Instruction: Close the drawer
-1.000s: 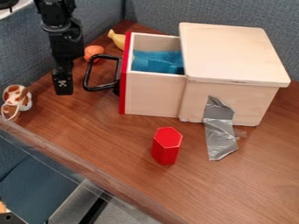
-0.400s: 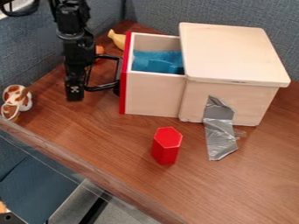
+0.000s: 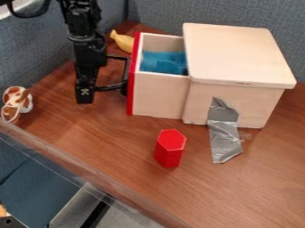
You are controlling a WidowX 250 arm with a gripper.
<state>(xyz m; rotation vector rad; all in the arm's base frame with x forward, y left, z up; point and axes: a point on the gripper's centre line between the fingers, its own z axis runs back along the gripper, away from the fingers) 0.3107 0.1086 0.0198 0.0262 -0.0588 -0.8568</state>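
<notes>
As the drawer (image 3: 161, 95) now stands: part-way out of the wooden box (image 3: 239, 58) toward 9 o'clock, open, but slid a little toward 3 o'clock; closing seems to have begun, with most of the travel left, by my estimate.
Red front (image 3: 134, 75): nearer the box than in the earlier frames, well apart from it.
Blue thing (image 3: 164, 62): inside the drawer, shifted toward 3 o'clock with it.
Handle (image 3: 111, 87): on the 9 o'clock side of the front, moved inward likewise.
Gripper (image 3: 84, 95): at the handle's outer end, apparently touching; has come toward 3 o'clock since the earlier frames. Jaws open or closed, cannot tell.
Next: likely a steady push toward 3 o'clock; slipping off the handle is the risk.
Red block (image 3: 170, 149): upright on the worktop (image 3: 107, 142), at 6 o'clock from the drawer, unmoved.
</notes>
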